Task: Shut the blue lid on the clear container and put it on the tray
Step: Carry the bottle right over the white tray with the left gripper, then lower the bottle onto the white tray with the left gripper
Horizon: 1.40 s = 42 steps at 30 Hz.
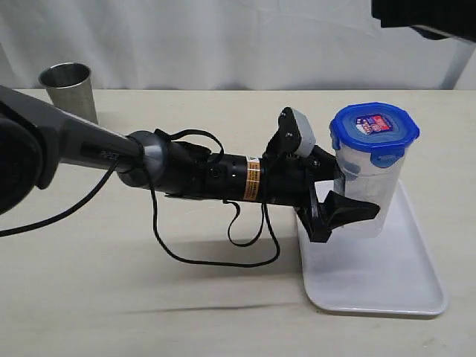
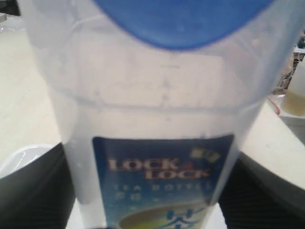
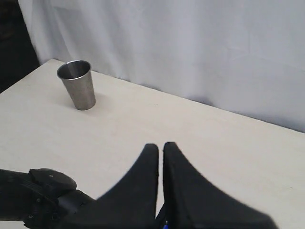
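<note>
The clear container stands upright over the far part of the white tray, with the blue lid sitting on its mouth. My left gripper reaches across from the left and is shut on the container's lower half. In the left wrist view the labelled container fills the frame between the black fingers, under the lid. Whether its base touches the tray I cannot tell. My right gripper is raised off the table, shut and holding nothing.
A grey steel cup stands at the table's back left, also visible as a cup in the right wrist view. The left arm's loose black cable hangs over the table beside the tray. A white curtain backs the table.
</note>
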{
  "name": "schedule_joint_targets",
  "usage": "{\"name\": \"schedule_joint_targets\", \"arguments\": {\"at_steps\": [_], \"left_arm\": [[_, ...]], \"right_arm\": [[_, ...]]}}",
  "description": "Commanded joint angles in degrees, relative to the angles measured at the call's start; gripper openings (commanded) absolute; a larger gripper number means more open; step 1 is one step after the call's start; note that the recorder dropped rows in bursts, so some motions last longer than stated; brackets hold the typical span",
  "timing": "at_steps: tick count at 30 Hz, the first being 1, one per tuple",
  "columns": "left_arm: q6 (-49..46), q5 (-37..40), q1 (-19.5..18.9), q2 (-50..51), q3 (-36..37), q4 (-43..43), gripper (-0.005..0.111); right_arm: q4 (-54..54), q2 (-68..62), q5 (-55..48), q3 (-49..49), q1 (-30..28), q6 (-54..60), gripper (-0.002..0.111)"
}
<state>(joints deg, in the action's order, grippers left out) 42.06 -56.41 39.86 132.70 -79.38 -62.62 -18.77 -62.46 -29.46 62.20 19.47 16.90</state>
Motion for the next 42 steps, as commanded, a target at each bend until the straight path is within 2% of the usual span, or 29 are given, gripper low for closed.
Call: {"name": "schedule_joint_targets", "arguments": {"at_steps": [1,8,14,26,28,30,31,32,35,38,40,42], "left_arm": [[1.09,2.15,0.15,1.95,-5.24,0.52,0.000],[2.76,3.86,0.15,7.10,-11.17,-0.54,0.000],[2.76,6.94,0.15,10.04,-11.68,-1.41,0.000],[2.65,6.33,0.15,10.40,-11.68,-1.46,0.000],[5.95,6.98,0.15,10.40,-11.68,-1.58,0.000],[6.43,7.74,0.15,10.40,-11.68,-1.98,0.005],[5.95,8.13,0.15,10.40,-11.68,-3.02,0.009],[1.36,7.84,0.02,10.27,-11.68,-7.30,0.014],[-6.77,6.84,-0.11,9.59,-11.68,-11.94,0.015],[-9.13,12.77,-0.11,6.43,-11.68,-12.32,0.001],[-9.13,20.28,-0.11,3.09,-11.68,-14.67,0.000],[-10.29,24.13,-0.11,0.94,-11.68,-19.02,0.000]], "right_arm": [[-0.17,0.50,0.56,0.44,-1.36,-0.22,0.004],[-0.17,0.50,0.75,0.33,-1.36,-0.23,0.004],[-0.17,0.50,0.49,0.33,-1.36,-0.23,0.004],[-0.17,0.50,0.12,0.33,-1.36,-0.23,0.004],[-0.17,0.50,-0.64,0.33,-1.36,-0.12,0.004],[-0.17,0.50,-0.89,0.33,-1.36,-0.12,0.004],[-0.17,0.50,-1.00,0.33,-1.36,-0.12,0.004],[-0.17,0.50,-1.12,0.33,-1.36,-0.12,0.004],[-0.17,0.50,-1.21,0.33,-1.36,-0.01,0.004],[-0.07,0.50,-1.21,0.33,-1.36,-0.01,0.004],[-0.07,0.50,-1.21,0.33,-1.36,-0.01,0.004],[-0.05,0.50,-1.21,0.33,-1.36,0.24,0.004]]}}
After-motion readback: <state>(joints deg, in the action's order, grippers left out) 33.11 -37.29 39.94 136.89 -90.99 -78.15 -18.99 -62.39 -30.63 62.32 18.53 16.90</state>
